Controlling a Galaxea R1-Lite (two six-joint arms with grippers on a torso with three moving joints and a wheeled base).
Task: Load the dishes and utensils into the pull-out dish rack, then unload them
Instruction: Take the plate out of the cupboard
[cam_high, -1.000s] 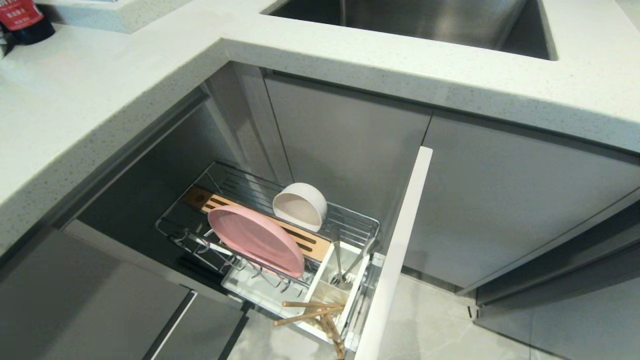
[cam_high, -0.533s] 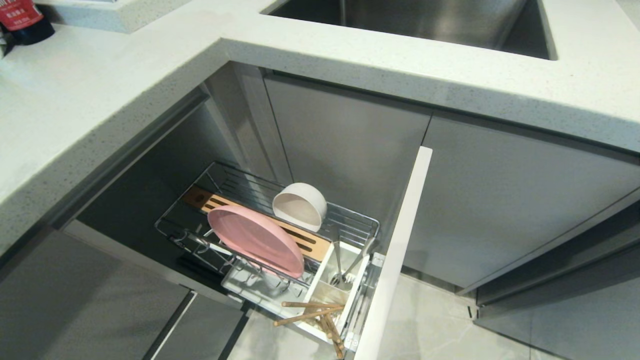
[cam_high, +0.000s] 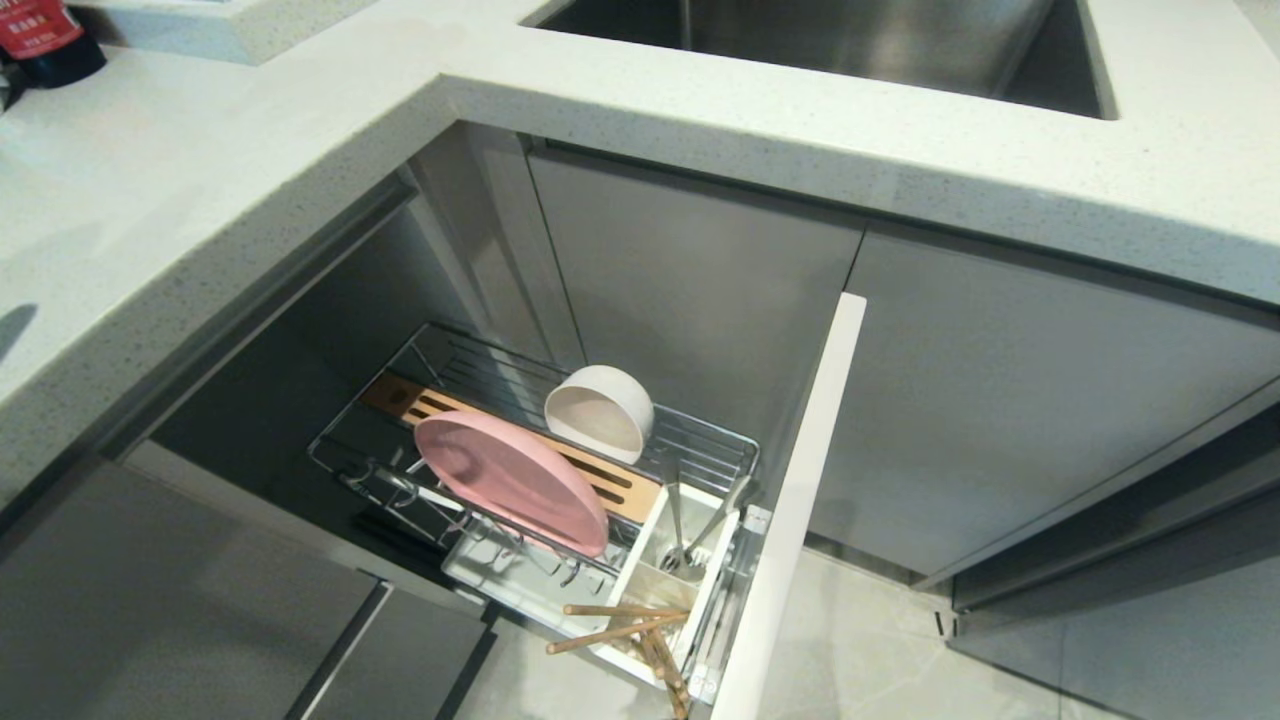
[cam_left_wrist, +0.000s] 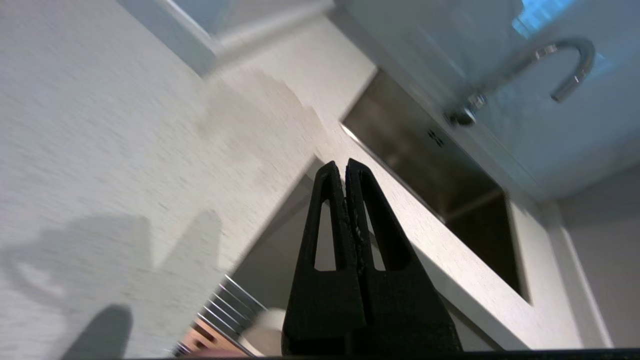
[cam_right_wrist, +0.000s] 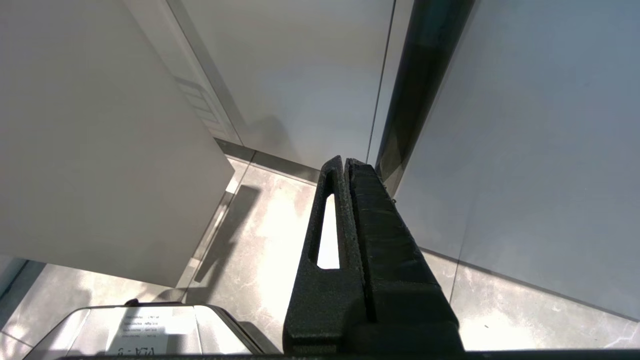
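Left end effector (cam_left_wrist: 345, 172) pressed fully closed, nothing between its fingers, and through my left wrist camera it hangs above the pale speckled surface (cam_left_wrist: 100, 125), pointing toward the steel sink (cam_left_wrist: 430, 160) and the curved tap (cam_left_wrist: 560, 65). Below the surface's edge I catch chrome wires of the pull-out dish rack (cam_left_wrist: 235, 305), a sliver of its wooden strip and a blurred white shape I can't identify.

Over to my right wrist camera: right end effector (cam_right_wrist: 345, 167) also clamped closed and empty, hanging low beside grey cabinet fronts (cam_right_wrist: 525, 125), tiled floor (cam_right_wrist: 260, 225) underneath.

Head view now, and neither arm is in it. The rack (cam_high: 700, 440) stands pulled out below the surface (cam_high: 150, 200), its front panel (cam_high: 800, 500) at the right. The pink plate (cam_high: 510, 490) stands on edge in the prongs, leaning against the slotted wooden strip (cam_high: 620, 490). Just behind it, the white bowl (cam_high: 600, 412) lies tipped on its side on the wires. In the white caddy (cam_high: 655, 520), the silver spoon (cam_high: 676, 520) stands in the rear compartment; the wooden chopsticks (cam_high: 625, 625) lie crossed over the front compartment, ends poking past its rim.
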